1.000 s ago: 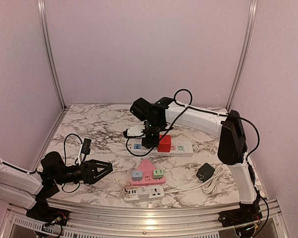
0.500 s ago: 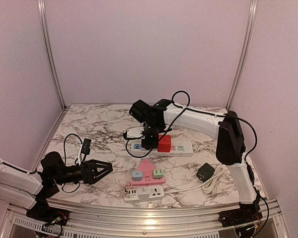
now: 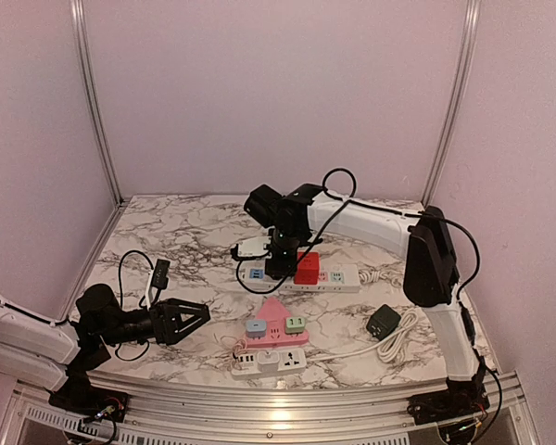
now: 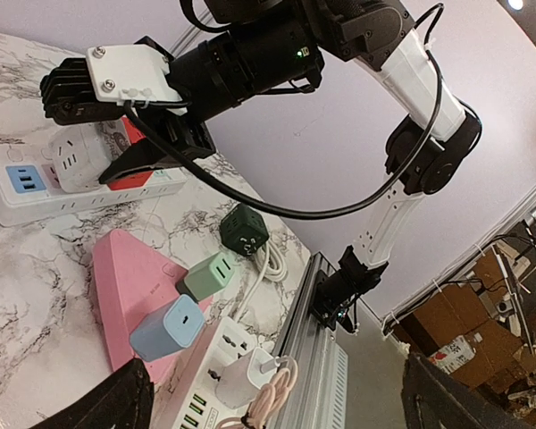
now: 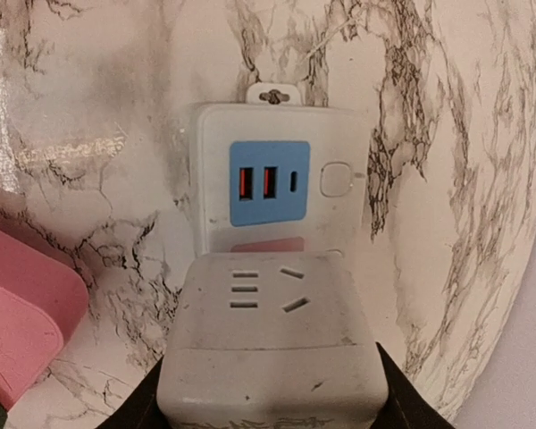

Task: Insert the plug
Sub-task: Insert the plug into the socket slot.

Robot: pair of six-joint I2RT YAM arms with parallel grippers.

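**One white cube plug, poised at the strip's left end**

One thing matters here. The white cube plug (image 5: 268, 331) is clamped by its two side faces between the fingers of the right gripper (image 3: 276, 267). It sits directly over the left end of the white power strip (image 4: 18, 192), just beside the blue USB panel (image 5: 269, 182). The cube's own body hides whether its prongs have entered the socket. From the left wrist view its base looks to be touching the strip, or very nearly.

To finish well, I judge the cube should be held square to the strip's long edges and pushed straight down with no tilt. A twist would likely catch the prongs on the socket face. The strip seems to lie loose on the marble table (image 3: 167, 232), so a slanted push could slide it.

The closest neighbour is a red cube (image 3: 306, 268) plugged into the same strip just to the right, which leaves the finger on that side little room. A black cable (image 3: 244, 278) loops down from the wrist near the strip's front edge and could snag.

Everything else lies well apart from the work:
- a pink triangular strip (image 3: 276, 320) carrying a blue adapter (image 3: 256, 326) and a green adapter (image 3: 296, 323)
- a second white strip (image 3: 269, 362) in front of it
- a dark green plug (image 3: 384, 321) by a coiled white cord (image 3: 398, 343)

The left gripper (image 3: 196, 326) is held well above the table at the near left, its fingers spread wide and holding nothing.
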